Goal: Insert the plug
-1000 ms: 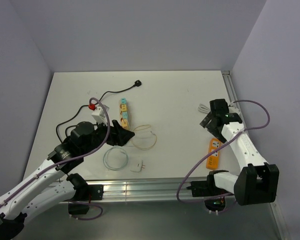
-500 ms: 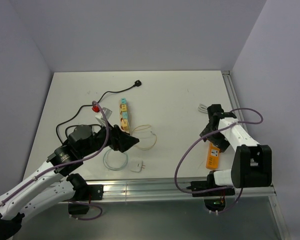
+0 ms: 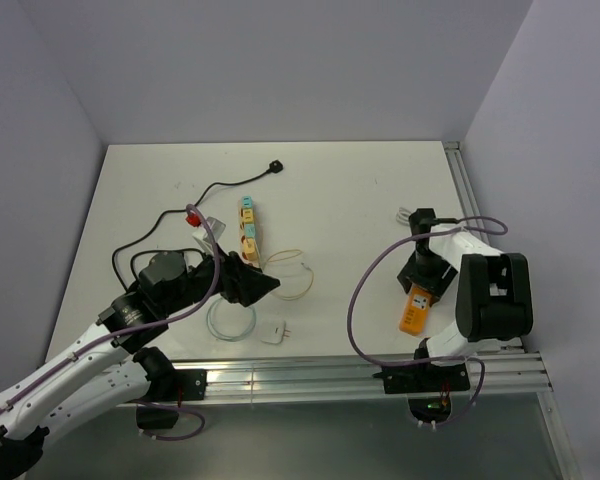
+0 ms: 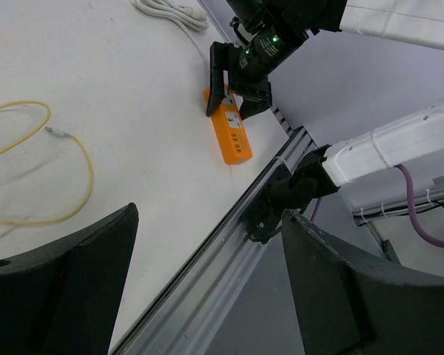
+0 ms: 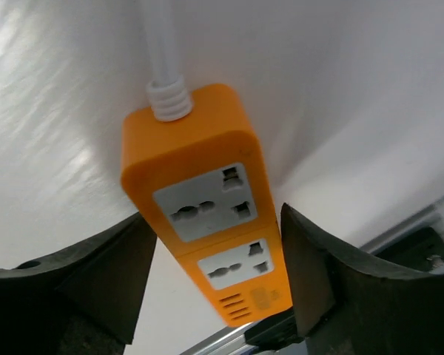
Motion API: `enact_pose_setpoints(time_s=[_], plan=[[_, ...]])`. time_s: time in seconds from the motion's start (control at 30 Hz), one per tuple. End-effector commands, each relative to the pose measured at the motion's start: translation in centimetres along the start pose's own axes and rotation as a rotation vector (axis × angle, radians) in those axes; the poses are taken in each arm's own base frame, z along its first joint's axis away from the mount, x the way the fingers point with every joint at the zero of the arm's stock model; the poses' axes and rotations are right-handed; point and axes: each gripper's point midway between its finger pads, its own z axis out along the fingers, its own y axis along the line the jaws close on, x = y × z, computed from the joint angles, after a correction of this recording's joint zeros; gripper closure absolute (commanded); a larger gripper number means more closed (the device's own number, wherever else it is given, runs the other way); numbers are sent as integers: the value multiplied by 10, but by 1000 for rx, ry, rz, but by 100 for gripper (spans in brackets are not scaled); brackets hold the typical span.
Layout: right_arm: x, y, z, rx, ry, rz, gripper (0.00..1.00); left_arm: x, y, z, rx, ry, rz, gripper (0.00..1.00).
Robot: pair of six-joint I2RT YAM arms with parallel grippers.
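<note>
The orange power strip (image 3: 412, 312) lies near the table's front right edge, with two grey sockets facing up in the right wrist view (image 5: 207, 214). My right gripper (image 3: 425, 272) is open and low over the strip's cord end, with one finger on each side of it (image 5: 214, 281). The white plug (image 3: 273, 333) lies near the front edge, beside a coil of clear cable (image 3: 230, 320). My left gripper (image 3: 252, 285) is open and empty above the coil, well apart from the plug. The left wrist view shows the orange strip (image 4: 229, 137) and the right gripper (image 4: 240, 78) far off.
A yellow cable loop (image 3: 290, 275) lies mid-table. A colourful power strip (image 3: 247, 225) and a black cord with its plug (image 3: 275, 166) lie behind the left arm. The orange strip's white cord (image 3: 410, 215) bunches by the right rail. An aluminium rail (image 3: 310, 375) runs along the front edge.
My right gripper has come down from near the white cord to straddle the orange strip's end, and the strip has shifted slightly left. My left gripper has moved a little to the right.
</note>
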Motion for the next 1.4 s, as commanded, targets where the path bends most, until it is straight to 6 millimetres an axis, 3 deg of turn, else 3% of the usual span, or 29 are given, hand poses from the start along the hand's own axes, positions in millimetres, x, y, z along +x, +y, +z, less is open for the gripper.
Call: enact_pose_setpoints(time_s=[0.0, 0.2, 0.27, 0.4, 0.47, 0.63, 0.67, 0.7, 0.73, 0.8, 0.83, 0.97, 1.13, 1.23, 1.37], plan=[[8, 52, 1, -187, 33, -42, 27, -6, -5, 0, 14, -18, -7, 17], [12, 118, -31, -260, -67, -131, 35, 0, -1, -2, -13, 12, -35, 19], [17, 135, -33, -298, -49, -141, 34, 1, 1, -4, -27, 12, -48, 19], [18, 155, -50, -372, -91, -187, 13, 0, 7, -10, -73, -1, -76, 19], [16, 158, -64, -409, -144, -224, 4, 3, 20, -11, -146, -5, -108, 18], [22, 144, -89, -480, -238, -277, 0, 25, 44, -6, -248, 74, -150, 11], [23, 140, -104, -531, -272, -279, 0, 33, 49, -5, -263, 99, -159, 10], [27, 133, -104, -541, -278, -281, 0, 42, 56, -6, -281, 117, -169, 10], [30, 128, -123, -599, -316, -279, 0, 47, 61, -6, -301, 121, -193, 9], [44, 119, -130, -655, -314, -278, 0, 61, 73, -8, -333, 138, -217, 10], [52, 117, -149, -743, -347, -288, 0, 66, 76, -8, -342, 140, -239, 9], [78, 98, -159, -873, -323, -258, 0, 95, 81, -3, -326, 225, -312, 12], [95, 78, -183, -1053, -332, -242, 0, 106, 78, 4, -318, 269, -395, 17], [97, 68, -183, -1074, -347, -218, 0, 107, 75, 5, -300, 247, -440, 18], [103, 63, -180, -1081, -328, -227, 1, 117, 98, 1, -424, 229, -513, 16]])
